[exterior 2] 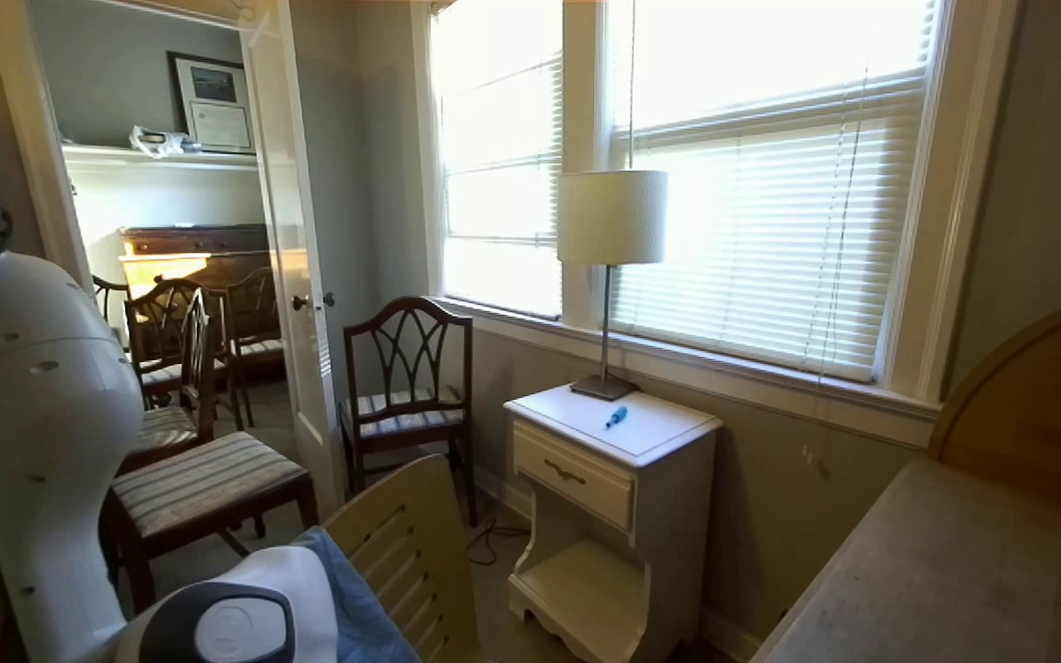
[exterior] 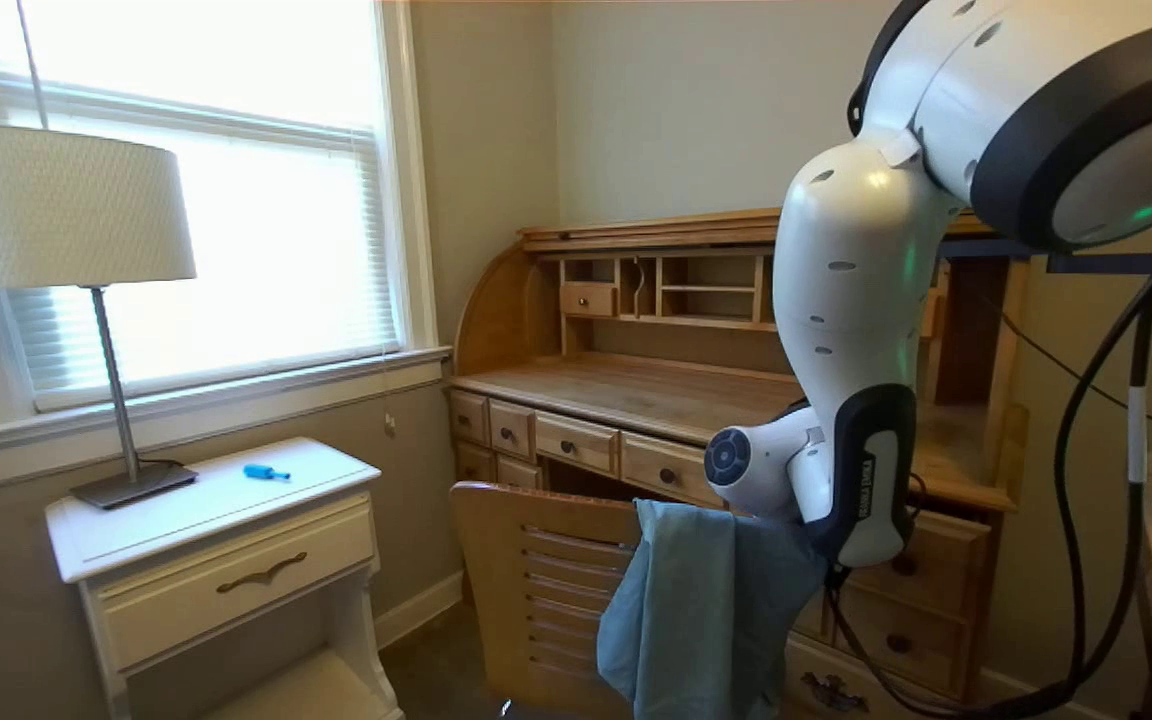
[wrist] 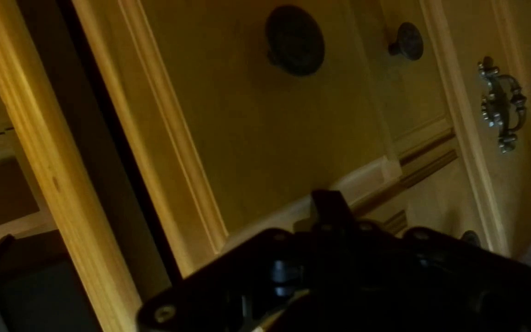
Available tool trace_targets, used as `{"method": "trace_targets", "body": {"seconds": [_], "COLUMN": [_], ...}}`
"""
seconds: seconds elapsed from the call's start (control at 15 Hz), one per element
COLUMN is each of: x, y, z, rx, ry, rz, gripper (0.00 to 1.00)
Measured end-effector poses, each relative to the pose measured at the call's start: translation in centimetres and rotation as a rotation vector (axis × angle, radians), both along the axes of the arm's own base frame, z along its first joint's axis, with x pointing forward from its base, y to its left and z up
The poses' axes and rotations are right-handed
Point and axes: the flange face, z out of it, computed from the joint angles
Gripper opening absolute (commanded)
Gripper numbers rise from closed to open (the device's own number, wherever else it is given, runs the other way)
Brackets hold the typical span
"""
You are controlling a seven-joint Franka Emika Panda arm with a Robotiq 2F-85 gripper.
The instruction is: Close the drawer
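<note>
The oak drawer [wrist: 265,138] fills the middle of the wrist view, with a flat front and a round dark knob [wrist: 295,40]. A dark gap runs between its front and the light edge of the desktop [wrist: 53,170]. How far it stands out I cannot tell. My gripper [wrist: 330,205] is dark, its fingertips together with nothing seen between them. The tips overlap the moulding along the drawer's lower edge in the wrist view; contact cannot be told. In both exterior views the fingers are hidden or out of frame. In an exterior view the arm [exterior: 846,330] reaches down before the desk [exterior: 636,390].
More drawers with a small knob [wrist: 409,41] and a metal handle [wrist: 503,103] lie to the right in the wrist view. A wooden chair [exterior: 546,600] with a blue cloth [exterior: 696,600] stands before the desk. A white nightstand [exterior: 236,590] bears a lamp [exterior: 66,210].
</note>
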Motion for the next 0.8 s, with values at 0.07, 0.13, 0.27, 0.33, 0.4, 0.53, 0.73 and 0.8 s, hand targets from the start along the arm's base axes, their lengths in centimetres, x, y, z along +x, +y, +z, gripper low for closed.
{"method": "trace_targets", "body": {"seconds": [0.07, 0.13, 0.27, 0.33, 0.4, 0.53, 0.73, 0.8], "x": [0.1, 0.3, 0.4, 0.5, 0.5, 0.5, 0.5, 0.5], "y": [-0.1, -0.3, -1.0, -1.5, -1.9, -2.4, -3.0, -3.1], "z": [-0.2, -0.3, -0.3, -0.4, -0.4, -0.4, -0.7, -0.9], "rx": [-0.021, -0.042, -0.081, -0.100, -0.117, -0.148, -0.187, -0.199], "ry": [-0.009, -0.017, -0.037, -0.045, -0.053, -0.075, -0.117, -0.132], "rz": [-0.017, -0.034, -0.068, -0.083, -0.099, -0.118, -0.142, -0.151], "gripper": [0.00, 0.00, 0.00, 0.00, 0.00, 0.00, 0.00, 0.00]}}
